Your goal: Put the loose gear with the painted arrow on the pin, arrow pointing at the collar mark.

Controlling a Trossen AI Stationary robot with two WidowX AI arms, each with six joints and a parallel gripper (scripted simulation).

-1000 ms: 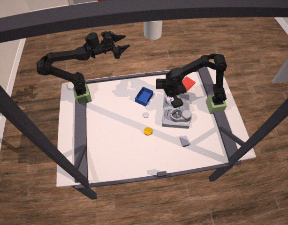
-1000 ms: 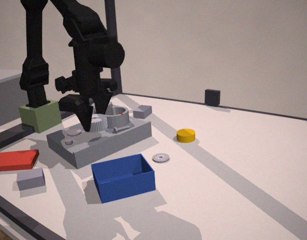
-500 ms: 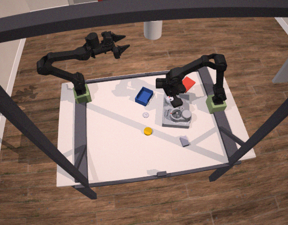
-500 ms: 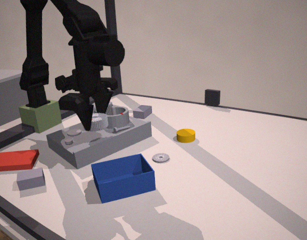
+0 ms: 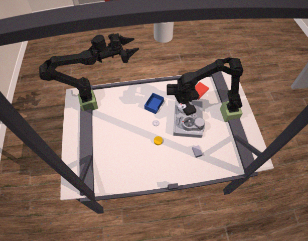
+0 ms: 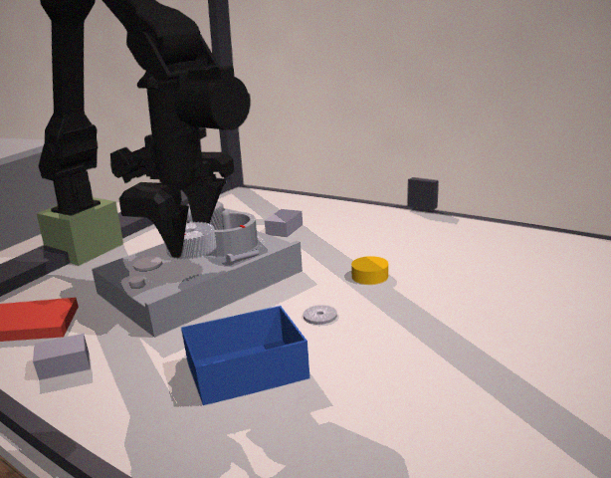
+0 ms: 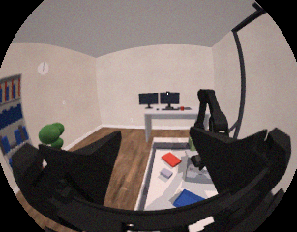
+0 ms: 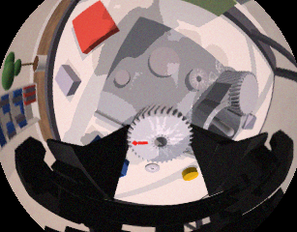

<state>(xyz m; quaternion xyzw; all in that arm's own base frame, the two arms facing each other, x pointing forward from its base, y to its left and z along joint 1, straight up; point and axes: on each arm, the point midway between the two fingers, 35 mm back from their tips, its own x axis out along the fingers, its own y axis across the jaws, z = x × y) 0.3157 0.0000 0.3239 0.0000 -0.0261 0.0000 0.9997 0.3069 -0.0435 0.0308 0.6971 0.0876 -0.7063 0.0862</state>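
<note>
My right gripper (image 8: 159, 128) is shut on the arrow gear (image 8: 150, 131) (image 6: 200, 241) (image 5: 181, 107), just above the grey fixture (image 5: 186, 134) (image 6: 228, 288) and beside the collar (image 6: 239, 240) (image 8: 205, 118). The red arrow (image 8: 139, 143) points left in the right wrist view. The collar stands open around the upright pin (image 6: 225, 219) (image 8: 224, 128); its red mark (image 5: 182, 121) (image 6: 242, 226) is on the rim. The gear is off the pin, to one side. Whether its underside touches the fixture is hidden. My left gripper (image 5: 136, 43) (image 7: 156, 132) is open and empty, raised far from the fixture.
A toothed gear (image 5: 199, 122) (image 8: 246, 92) stands beside the collar. A blue bin (image 5: 153, 103) (image 6: 254, 372), a small flat gear (image 5: 155, 123) (image 6: 319, 314), a yellow disc (image 5: 158, 140) (image 6: 369, 270), a red block (image 6: 30, 319) and grey blocks (image 6: 61, 356) (image 6: 284, 222) lie around the fixture.
</note>
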